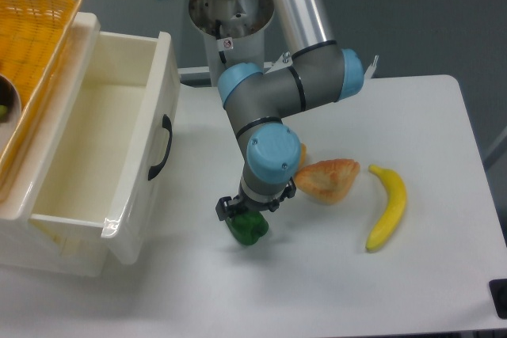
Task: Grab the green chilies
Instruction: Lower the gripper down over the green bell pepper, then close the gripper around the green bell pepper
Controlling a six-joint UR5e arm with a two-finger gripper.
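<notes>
Glossy green chilies [250,230], woven yellow basket [32,45], smooth white plastic drawer [119,140], matt white table [396,275]

— Where is the arm?
— It reaches down from the top centre of the frame, elbow bent, wrist pointing straight down at mid-frame.
— And the gripper [247,213]?
— Low, just below the wrist; its dark jaws are spread, not closed together.

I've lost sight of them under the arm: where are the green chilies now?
The green chilies sit on the table's front-centre, directly under the end effector, right of the open drawer, left of the bread.
</notes>
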